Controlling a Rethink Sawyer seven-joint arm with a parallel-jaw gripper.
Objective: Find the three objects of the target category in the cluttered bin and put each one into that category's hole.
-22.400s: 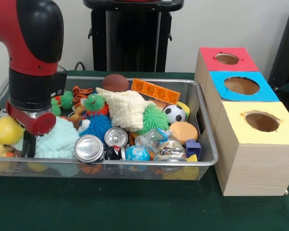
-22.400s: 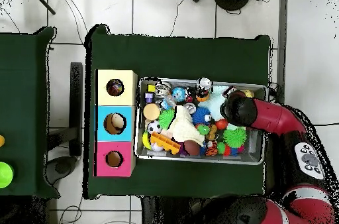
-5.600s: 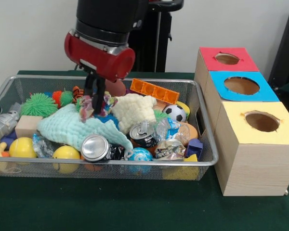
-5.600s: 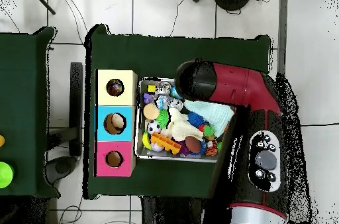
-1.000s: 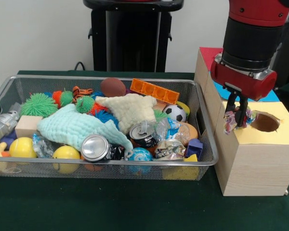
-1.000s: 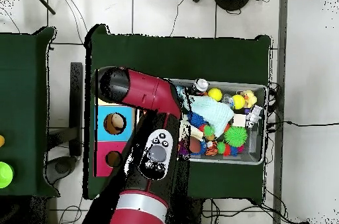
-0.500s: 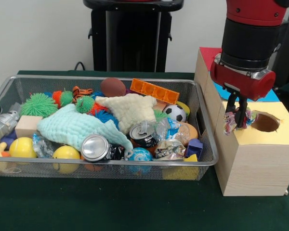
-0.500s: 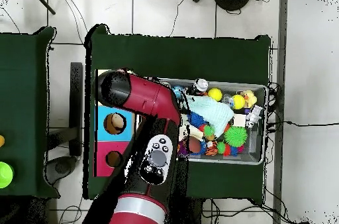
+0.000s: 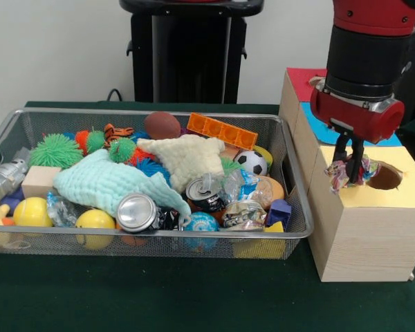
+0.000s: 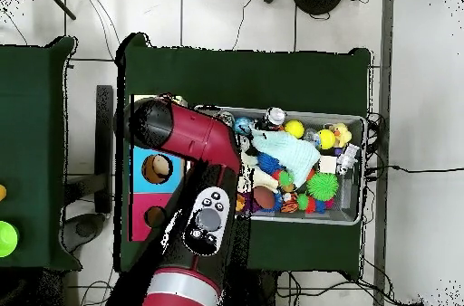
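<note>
One hand [image 9: 351,164] hangs over the yellow box [image 9: 365,221], its fingers pinched on a crumpled wrapper [image 9: 348,173] just at nine o'clock of the hole [image 9: 385,177]. The basket [image 9: 214,237] of toys sits at the box's nine o'clock on the green tabletop [image 9: 159,294].
</note>
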